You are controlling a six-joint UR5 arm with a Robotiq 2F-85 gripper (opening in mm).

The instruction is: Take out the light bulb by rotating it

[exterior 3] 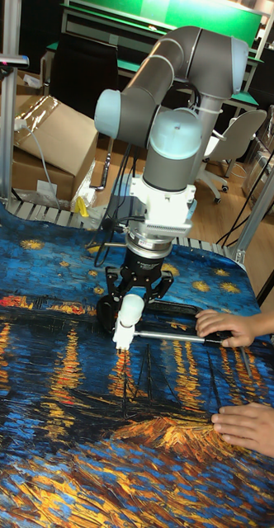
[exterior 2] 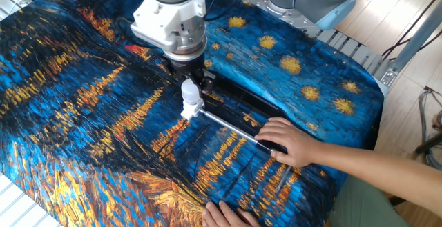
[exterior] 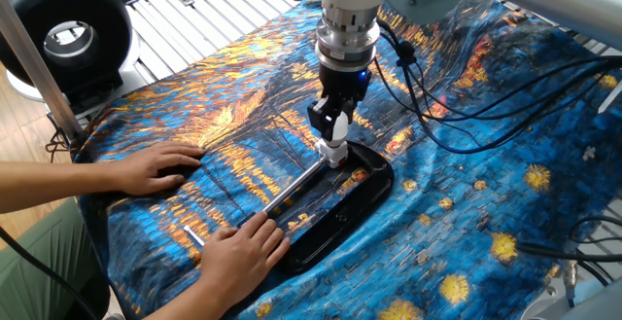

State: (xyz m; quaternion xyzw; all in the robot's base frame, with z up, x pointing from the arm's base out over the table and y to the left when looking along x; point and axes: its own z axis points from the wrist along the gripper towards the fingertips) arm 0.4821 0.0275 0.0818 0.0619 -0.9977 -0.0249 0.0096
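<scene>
The light bulb (exterior 2: 190, 91) is small, white and frosted. It stands upright on a white socket (exterior 2: 191, 110) at the end of a metal rod (exterior 2: 228, 125). My gripper (exterior 2: 191, 87) comes straight down over it, its dark fingers (exterior: 328, 118) closed on the globe. In the tall fixed view the light bulb (exterior 3: 131, 310) shows between the splayed finger links, with the socket (exterior 3: 122, 337) just below. In one fixed view the fingers hide most of the bulb, and only part of it shows above the socket (exterior: 334, 152).
A person's hand (exterior 2: 286, 139) presses the rod down onto a black tray (exterior: 364, 186); the other hand (exterior: 151, 171) lies flat on the painted cloth. Black cables (exterior: 457, 96) trail behind the arm. A black ring lamp (exterior: 68, 33) stands at the far left.
</scene>
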